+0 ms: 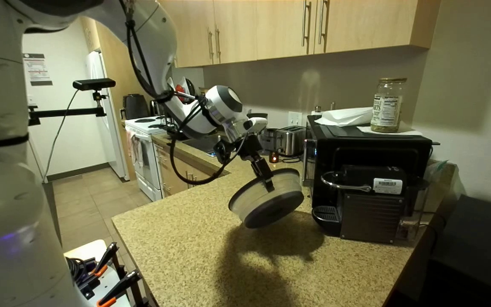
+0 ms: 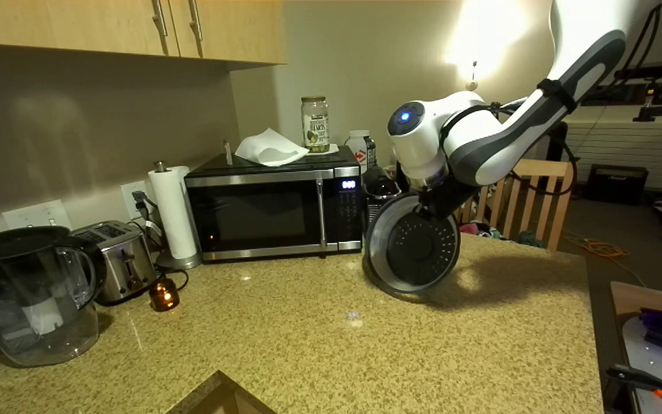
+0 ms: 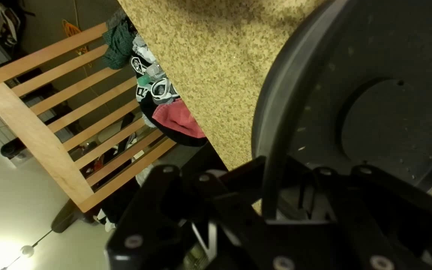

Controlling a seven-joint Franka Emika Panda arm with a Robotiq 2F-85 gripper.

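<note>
Speckled counter (image 1: 173, 238) fills lower middle; your gripper (image 1: 267, 183) has a dark-rimmed drum (image 1: 269, 209) pinched, coffee machine (image 1: 371, 213) crowding it from frame right.

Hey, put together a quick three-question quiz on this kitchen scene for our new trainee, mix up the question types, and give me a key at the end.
1. Multiple choice: What is the gripper holding by its edge? A) the toaster; B) a round drum; C) the paper towel roll.
2. True or false: The round drum is held level, with its flat faces horizontal.
3. Fill in the blank: In both exterior views, the glass jar stands on top of the ____.

Key: 1. B. 2. False; the round drum is clearly tilted. 3. microwave.
</note>
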